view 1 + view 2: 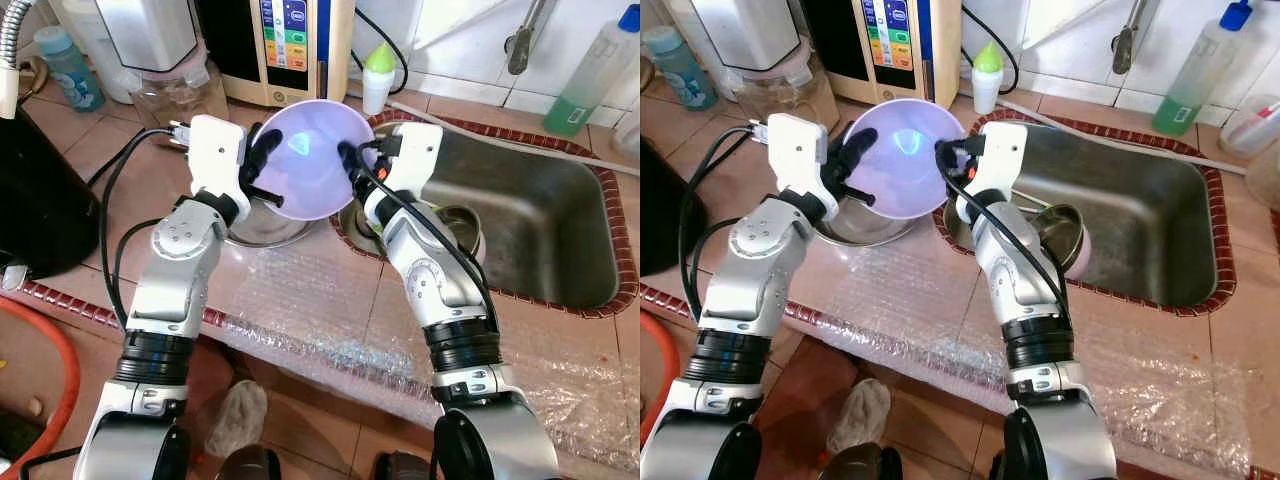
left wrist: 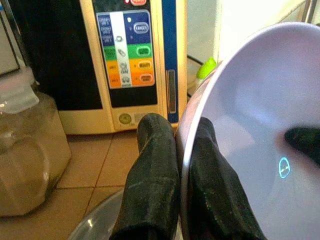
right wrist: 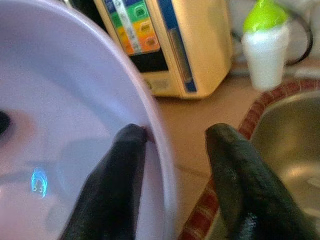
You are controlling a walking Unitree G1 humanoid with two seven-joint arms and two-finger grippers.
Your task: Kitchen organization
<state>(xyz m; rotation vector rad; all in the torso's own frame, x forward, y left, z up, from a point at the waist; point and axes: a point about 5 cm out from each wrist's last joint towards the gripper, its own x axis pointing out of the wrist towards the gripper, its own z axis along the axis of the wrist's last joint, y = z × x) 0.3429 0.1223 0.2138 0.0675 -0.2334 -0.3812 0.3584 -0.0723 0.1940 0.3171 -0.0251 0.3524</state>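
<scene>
Left jaws pinch the lilac bowl's [image 1: 310, 160] rim; right jaws straddle it.

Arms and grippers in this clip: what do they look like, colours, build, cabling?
Both arms are silver with black ring joints near the elbow. Each ends in a white boxy wrist block carrying two long, matte black fingers: left gripper, right gripper. Loose black cables run along each forearm to the wrist block. No markings are legible.
</scene>
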